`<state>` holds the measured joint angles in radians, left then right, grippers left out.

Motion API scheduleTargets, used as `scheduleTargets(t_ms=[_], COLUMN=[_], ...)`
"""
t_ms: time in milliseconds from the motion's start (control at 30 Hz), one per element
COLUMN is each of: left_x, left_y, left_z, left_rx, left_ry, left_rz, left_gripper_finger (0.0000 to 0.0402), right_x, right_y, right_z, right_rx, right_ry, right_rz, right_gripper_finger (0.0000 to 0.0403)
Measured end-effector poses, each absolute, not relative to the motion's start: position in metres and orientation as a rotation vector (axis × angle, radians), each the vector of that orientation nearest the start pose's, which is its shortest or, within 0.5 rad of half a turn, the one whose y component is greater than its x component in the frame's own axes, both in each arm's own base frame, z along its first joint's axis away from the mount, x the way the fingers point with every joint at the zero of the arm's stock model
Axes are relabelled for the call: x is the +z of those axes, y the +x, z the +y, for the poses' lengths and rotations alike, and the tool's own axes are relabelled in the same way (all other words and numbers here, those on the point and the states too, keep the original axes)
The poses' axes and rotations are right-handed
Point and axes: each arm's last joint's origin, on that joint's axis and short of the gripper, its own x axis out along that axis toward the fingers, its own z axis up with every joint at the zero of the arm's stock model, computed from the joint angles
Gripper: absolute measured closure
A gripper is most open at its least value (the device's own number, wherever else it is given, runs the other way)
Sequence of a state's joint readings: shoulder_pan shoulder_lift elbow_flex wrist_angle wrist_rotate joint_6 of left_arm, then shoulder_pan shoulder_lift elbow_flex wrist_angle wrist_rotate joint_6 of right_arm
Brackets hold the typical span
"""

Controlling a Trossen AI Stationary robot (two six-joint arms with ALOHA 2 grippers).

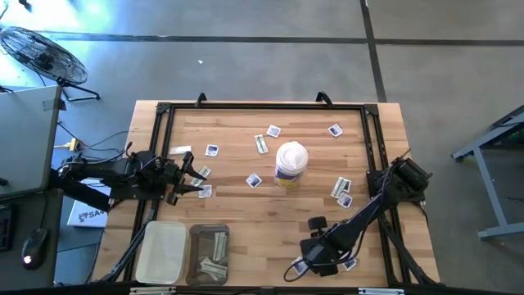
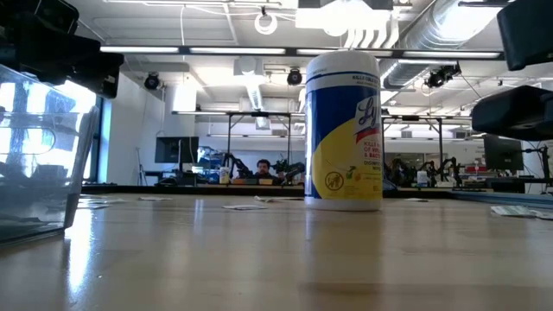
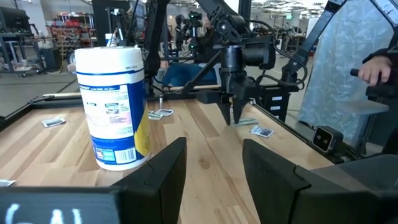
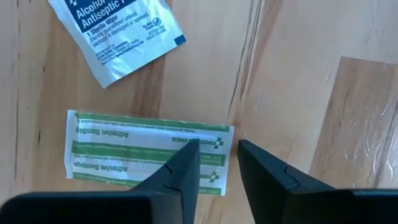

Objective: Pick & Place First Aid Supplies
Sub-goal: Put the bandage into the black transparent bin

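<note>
Small flat packets lie scattered on the wooden table, among them square white-and-blue ones and narrow strips. My right gripper points down near the table's front edge, open, over one end of a green-white bandage strip packet. A white-and-blue antiseptic wipe packet lies flat beside it. My right gripper also shows in the high view and, from the side, in the left wrist view. My left gripper waits open and level at the table's left edge. My right gripper comes from above, pointing down, at the bandage strip's end. One fingertip covers that end and the other stands over bare wood just beyond it. The strip lies flat on the table. I cannot tell whether the fingertips touch it.
A white-lidded wipes canister stands upright mid-table. Two clear bins sit at the front left, one with nothing in it that I can see, the other holding strips. A black frame borders the table. A person's hand shows beyond the table's front edge.
</note>
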<state>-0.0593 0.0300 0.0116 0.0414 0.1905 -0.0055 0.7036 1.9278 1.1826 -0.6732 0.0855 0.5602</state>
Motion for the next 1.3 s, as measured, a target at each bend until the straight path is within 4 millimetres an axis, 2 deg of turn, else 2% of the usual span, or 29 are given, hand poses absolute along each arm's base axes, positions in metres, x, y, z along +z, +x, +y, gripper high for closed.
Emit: scheduleTargets(t_ms=[300, 467, 600, 867, 1100, 1200, 1300], left_x=[0.169, 0.169, 0.169, 0.169, 0.169, 0.169, 0.169], left_y=[0.098, 0.098, 0.098, 0.098, 0.098, 0.098, 0.098], left_z=[-0.011, -0.011, -0.011, -0.011, -0.011, -0.011, -0.011], left_rx=[-0.247, -0.247, -0.247, -0.248, -0.249, -0.251, -0.252], left_ry=[-0.004, -0.004, -0.004, -0.004, -0.004, -0.004, -0.004], left_rz=[-0.022, -0.022, -0.022, -0.022, -0.022, -0.022, -0.022], left_gripper_finger=[0.0247, 0.0247, 0.0247, 0.0247, 0.0247, 0.0247, 0.0247], right_x=[0.132, 0.134, 0.143, 0.200, 0.260, 0.276, 0.281], right_y=[0.269, 0.272, 0.285, 0.328, 0.371, 0.389, 0.406], right_z=[0.221, 0.219, 0.221, 0.226, 0.209, 0.201, 0.195], right_rx=[0.107, 0.092, 0.105, 0.115, 0.009, -0.012, 0.027], right_ry=[-0.091, -0.100, -0.130, -0.121, -0.112, -0.073, -0.039], right_rz=[1.376, 1.373, 1.316, 1.093, 0.801, 0.627, 0.475], right_gripper_finger=[0.0395, 0.0395, 0.0400, 0.0402, 0.0402, 0.0402, 0.0402])
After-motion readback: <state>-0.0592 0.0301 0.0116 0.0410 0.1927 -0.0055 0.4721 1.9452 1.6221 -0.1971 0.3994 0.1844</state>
